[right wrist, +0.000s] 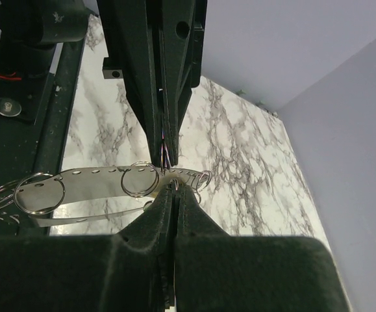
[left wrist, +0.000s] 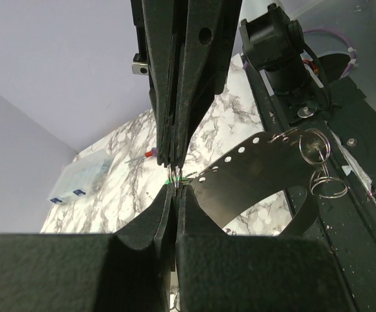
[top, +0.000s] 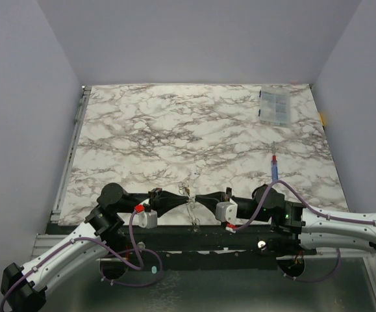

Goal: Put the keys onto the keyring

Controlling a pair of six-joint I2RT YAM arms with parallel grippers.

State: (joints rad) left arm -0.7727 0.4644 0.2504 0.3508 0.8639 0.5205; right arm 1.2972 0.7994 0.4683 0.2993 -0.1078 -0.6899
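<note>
My two grippers meet tip to tip just above the table's near edge. The left gripper is shut, with a sliver of the bright green key at its tips. The right gripper is shut on the edge of the keyring, a grey perforated loop that hangs between them. Wire split rings hang from its holes. I cannot make out the pale yellow key.
A blue stick with a red tip lies on the marble table to the right. A clear plastic box sits at the far right corner. The black base rail runs just below the grippers.
</note>
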